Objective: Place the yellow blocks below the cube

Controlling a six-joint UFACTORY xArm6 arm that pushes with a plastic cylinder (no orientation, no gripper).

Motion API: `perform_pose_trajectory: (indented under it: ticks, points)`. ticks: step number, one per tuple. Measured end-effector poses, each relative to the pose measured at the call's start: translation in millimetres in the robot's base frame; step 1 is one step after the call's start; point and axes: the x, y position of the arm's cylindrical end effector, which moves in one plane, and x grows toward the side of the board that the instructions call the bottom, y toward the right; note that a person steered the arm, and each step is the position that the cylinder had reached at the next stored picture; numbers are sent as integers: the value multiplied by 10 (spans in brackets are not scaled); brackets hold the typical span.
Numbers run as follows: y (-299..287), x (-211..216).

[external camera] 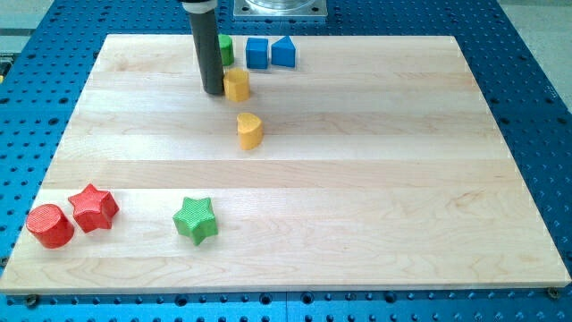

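Observation:
My tip (213, 90) rests on the board near the view's top, touching the left side of a yellow block (237, 85). A second yellow block, heart-shaped (249, 131), lies just below it and slightly right. The blue cube (257, 53) sits at the view's top, above and right of the upper yellow block. A blue block with a pointed top (283, 52) stands right beside the cube. A green block (226, 50) is partly hidden behind the rod, left of the cube.
A green star (196, 220) lies at lower left-centre. A red star (94, 207) and a red cylinder (50, 225) sit at the bottom left corner of the wooden board (375, 179). A metal mount (280, 9) stands beyond the top edge.

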Motion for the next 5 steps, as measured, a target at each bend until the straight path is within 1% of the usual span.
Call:
perform_pose_trajectory:
  ticks: [1, 2, 3, 4, 5]
  points:
    - [227, -9]
    - [215, 523]
    - [676, 579]
    - [705, 277]
    - [702, 107]
